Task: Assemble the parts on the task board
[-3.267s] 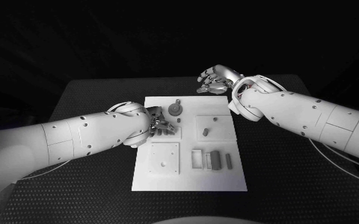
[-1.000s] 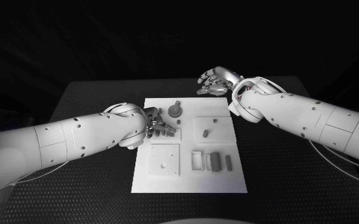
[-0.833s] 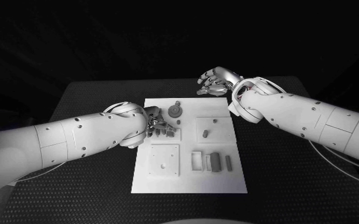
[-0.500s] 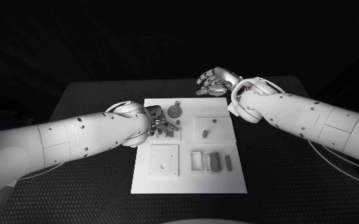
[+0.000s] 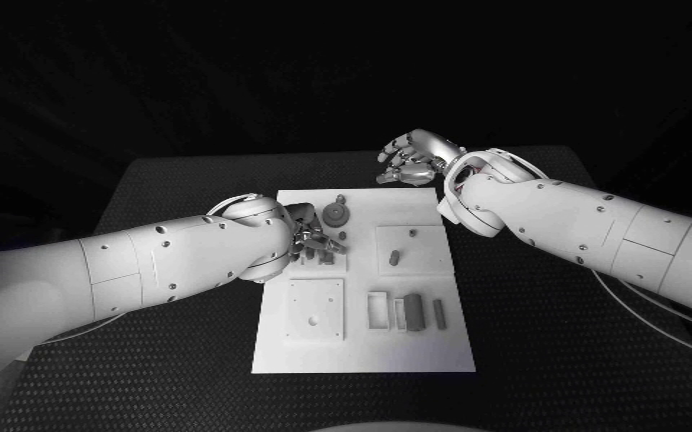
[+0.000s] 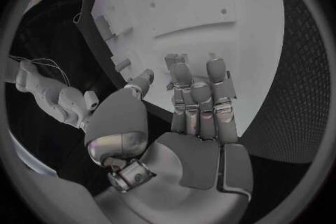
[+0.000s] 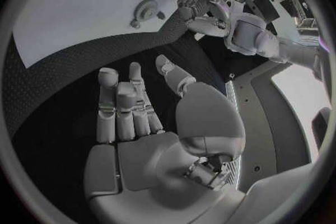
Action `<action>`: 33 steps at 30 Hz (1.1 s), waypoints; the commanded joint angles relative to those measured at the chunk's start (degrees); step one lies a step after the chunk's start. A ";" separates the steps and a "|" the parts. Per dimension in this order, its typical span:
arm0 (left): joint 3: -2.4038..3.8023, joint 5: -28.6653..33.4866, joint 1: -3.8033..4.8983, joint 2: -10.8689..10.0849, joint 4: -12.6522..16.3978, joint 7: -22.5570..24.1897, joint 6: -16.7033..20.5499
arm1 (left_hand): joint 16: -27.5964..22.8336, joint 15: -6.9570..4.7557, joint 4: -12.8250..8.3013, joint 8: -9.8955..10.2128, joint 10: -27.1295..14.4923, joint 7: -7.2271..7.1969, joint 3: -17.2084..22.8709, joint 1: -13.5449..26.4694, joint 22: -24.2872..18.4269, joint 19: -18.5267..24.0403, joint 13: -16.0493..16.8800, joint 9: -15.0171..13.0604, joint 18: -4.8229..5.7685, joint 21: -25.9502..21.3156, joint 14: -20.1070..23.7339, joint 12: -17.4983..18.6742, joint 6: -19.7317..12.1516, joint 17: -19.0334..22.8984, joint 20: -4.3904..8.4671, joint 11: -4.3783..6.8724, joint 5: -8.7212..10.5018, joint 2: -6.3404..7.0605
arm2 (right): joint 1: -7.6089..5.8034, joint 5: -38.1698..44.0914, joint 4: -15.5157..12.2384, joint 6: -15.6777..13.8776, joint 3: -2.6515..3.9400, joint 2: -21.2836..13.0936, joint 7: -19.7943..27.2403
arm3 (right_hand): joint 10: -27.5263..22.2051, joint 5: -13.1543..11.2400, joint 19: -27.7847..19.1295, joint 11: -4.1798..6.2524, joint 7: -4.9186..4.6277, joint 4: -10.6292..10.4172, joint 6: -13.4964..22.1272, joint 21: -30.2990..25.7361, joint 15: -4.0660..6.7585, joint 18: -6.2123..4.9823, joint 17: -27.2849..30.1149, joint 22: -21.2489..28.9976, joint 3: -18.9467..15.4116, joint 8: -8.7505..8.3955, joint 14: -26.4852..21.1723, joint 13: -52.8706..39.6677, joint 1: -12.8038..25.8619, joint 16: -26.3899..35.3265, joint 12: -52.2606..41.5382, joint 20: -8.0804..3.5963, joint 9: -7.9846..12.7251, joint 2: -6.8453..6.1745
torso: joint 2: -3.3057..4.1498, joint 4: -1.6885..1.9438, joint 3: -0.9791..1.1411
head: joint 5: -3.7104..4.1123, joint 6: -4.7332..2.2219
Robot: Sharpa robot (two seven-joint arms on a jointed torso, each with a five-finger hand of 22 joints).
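Observation:
The white task board lies in the middle of the black table. On it are a round grey part, a small upright peg on a raised plate, and grey blocks beside rectangular slots. My left hand hovers low over the board's left side, with its fingertips next to small parts on the board; its palm is empty. My right hand hangs over the table beyond the board's far edge, its fingers spread and holding nothing.
A square plate with holes sits on the board's near left. The right wrist view shows the board, the round part and my left hand. Black mat surrounds the board.
My left hand has edged slightly to the right over the board. The right hand has stayed almost still beyond the far edge.

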State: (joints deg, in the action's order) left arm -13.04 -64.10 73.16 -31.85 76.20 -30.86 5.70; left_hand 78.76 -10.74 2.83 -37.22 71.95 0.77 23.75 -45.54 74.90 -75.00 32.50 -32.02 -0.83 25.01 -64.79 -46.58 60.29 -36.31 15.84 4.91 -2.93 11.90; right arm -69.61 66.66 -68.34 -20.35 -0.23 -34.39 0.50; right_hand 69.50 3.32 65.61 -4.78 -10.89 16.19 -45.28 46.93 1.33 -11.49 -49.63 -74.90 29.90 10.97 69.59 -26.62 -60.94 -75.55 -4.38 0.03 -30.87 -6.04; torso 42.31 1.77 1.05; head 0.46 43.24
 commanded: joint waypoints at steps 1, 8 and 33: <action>0.02 -0.53 0.03 0.21 -0.02 0.02 -1.35 | 0.18 -0.03 0.17 0.46 -0.41 0.38 -0.58 -0.73 1.22 0.52 -0.11 -0.04 -0.37 -0.27 0.43 -0.19 -0.08 0.10 -0.10 -0.07 0.14 -0.16 | 0.03 0.04 -0.05 0.75 0.03 0.03 0.44 | -0.06 0.10 0.06 -0.35 -0.52 -0.16 0.17 -0.33 -0.05 -3.51 0.06 -0.89 0.03 0.28 -0.40 -0.06 0.75 -0.20 0.31 -0.49 0.08 0.00 | 0.02 0.04 -0.07 | 0.08 -0.01; 0.01 -0.54 0.03 0.00 -0.03 -0.06 -1.59 | 0.21 0.05 0.51 0.78 -0.54 0.47 -1.82 -1.71 1.21 0.71 -0.17 -0.09 -0.36 -0.28 0.58 -0.18 -0.16 0.23 -0.13 -0.15 0.14 -0.71 | 0.03 0.02 -0.07 0.75 0.03 0.00 0.42 | -0.07 0.10 0.06 -0.35 -0.53 -0.17 0.18 -0.33 -0.06 -3.51 0.06 -0.89 0.04 0.29 -0.40 -0.06 0.79 -0.20 0.31 -0.48 0.10 0.01 | 0.00 0.07 -0.12 | 0.15 0.09; -0.29 -1.70 -0.07 0.36 -1.39 -0.11 -2.53 | 0.66 0.16 13.97 3.94 -0.47 0.76 -16.29 -15.17 1.09 0.46 -0.91 -0.50 -0.47 -0.52 0.50 -0.50 -0.14 1.53 -0.15 -0.32 0.18 -3.38 | 0.03 0.01 -0.08 0.77 0.03 0.08 0.46 | -0.08 0.10 0.08 -0.36 -0.54 -0.21 0.21 -0.36 -0.06 -3.51 0.08 -0.89 0.06 0.31 -0.39 -0.07 0.91 -0.22 0.32 -0.49 0.14 0.03 | -0.05 0.06 -0.05 | 0.25 0.37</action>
State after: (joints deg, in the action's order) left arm -13.32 -65.40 73.08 -31.55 74.72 -31.08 4.49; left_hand 79.18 -10.53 16.79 -33.49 71.66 1.30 7.72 -60.20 74.93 -74.51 31.65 -32.61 -0.83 24.79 -64.58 -46.98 60.35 -34.83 15.76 4.63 -2.93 8.48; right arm -69.61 66.59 -68.37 -20.21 -0.23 -34.36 0.50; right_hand 69.50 3.32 65.60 -4.78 -10.90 16.19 -45.28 46.93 1.33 -11.49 -49.63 -74.90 29.90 10.97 69.60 -26.61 -60.49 -75.55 -4.38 0.04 -30.83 -6.04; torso 42.31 1.82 0.95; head 0.70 43.60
